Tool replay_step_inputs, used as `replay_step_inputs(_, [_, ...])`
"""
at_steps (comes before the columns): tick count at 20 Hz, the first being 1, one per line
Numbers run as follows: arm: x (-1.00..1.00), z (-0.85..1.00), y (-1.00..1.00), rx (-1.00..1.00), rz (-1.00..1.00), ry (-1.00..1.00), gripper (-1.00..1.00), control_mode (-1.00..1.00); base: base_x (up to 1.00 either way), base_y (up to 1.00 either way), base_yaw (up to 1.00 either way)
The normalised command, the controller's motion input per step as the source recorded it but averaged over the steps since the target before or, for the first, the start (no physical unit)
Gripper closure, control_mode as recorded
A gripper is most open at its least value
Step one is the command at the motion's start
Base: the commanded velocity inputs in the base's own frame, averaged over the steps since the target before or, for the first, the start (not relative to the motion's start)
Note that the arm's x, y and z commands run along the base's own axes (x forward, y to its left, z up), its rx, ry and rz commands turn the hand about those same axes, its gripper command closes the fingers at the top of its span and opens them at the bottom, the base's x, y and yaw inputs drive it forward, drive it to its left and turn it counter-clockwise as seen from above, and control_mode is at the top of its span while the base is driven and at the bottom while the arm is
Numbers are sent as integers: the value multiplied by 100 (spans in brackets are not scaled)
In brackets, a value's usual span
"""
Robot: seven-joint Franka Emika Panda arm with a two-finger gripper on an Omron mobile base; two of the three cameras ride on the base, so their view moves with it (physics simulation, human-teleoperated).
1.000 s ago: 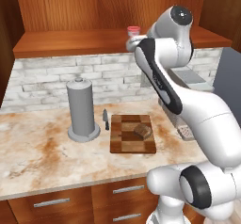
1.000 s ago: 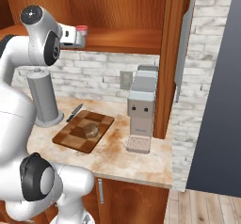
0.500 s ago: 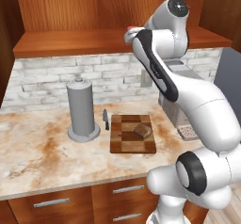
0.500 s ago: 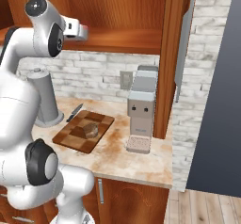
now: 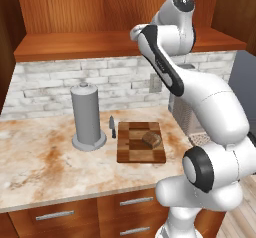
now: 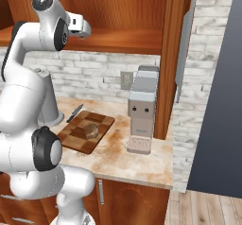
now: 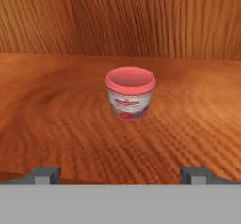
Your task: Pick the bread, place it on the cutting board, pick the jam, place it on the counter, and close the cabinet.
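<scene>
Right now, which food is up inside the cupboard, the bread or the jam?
The jam. It stands upright on the wooden cabinet shelf, straight ahead of the open gripper. The bread lies down on the cutting board.

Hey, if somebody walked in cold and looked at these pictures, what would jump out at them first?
Probably the big white arm reaching up into the open wooden cabinet, its open claw aimed at a small red jam jar standing upright on the shelf. Below, the bread already sits on the checkered cutting board on the marbled counter, beside a tall grey canister.
</scene>
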Motion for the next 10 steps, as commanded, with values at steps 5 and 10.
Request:
replay_step_inputs(5, [34,0,0,0,0,0,-100,-100,0,0,0])
replay_step_inputs(10, [31,0,0,0,0,0,-100,-100,0,0,0])
